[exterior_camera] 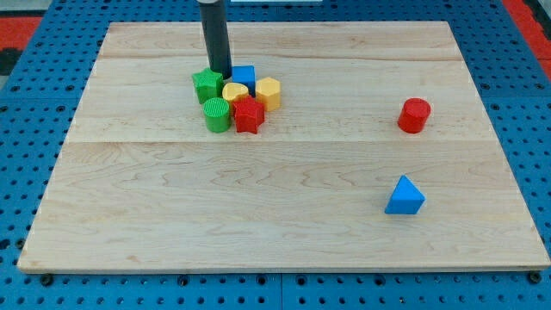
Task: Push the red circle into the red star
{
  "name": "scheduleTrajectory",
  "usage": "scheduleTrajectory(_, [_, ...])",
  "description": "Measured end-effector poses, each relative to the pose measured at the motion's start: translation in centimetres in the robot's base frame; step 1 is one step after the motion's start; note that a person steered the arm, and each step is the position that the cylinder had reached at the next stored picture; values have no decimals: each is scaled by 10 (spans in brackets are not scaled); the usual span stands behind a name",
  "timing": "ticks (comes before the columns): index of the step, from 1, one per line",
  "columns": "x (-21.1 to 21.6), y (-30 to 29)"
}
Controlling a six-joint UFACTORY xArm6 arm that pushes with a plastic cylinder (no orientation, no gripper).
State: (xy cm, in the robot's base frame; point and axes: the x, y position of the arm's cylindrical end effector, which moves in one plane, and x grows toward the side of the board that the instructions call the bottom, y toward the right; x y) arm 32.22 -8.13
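The pale wooden tabletop carries a tight cluster toward the view's top left: a green star, blue cube, yellow heart, yellow hexagon, green circle and red star. My tip stands between green star and blue cube. Well apart on the view's right lie a red circle and, lower, a blue triangle.

My rod stands upright from the view's top; my tip rests on the board.

No legible text or markings anywhere.
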Motion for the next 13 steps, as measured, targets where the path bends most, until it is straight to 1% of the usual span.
scheduleTrajectory(1, [-27,-9])
scheduleTrajectory(2, [-31,-9])
scheduleTrajectory(3, [-17,-2])
scheduleTrajectory(4, [-56,98])
scheduleTrajectory(5, [-17,222])
scheduleTrajectory(6, [57,302])
scheduleTrajectory(8, [81,268])
scheduleTrajectory(9, [117,346])
scheduleTrajectory(10, [106,283])
scheduleTrajectory(11, [64,251])
scheduleTrajectory(12, [61,276])
scheduleTrajectory(13, [87,381])
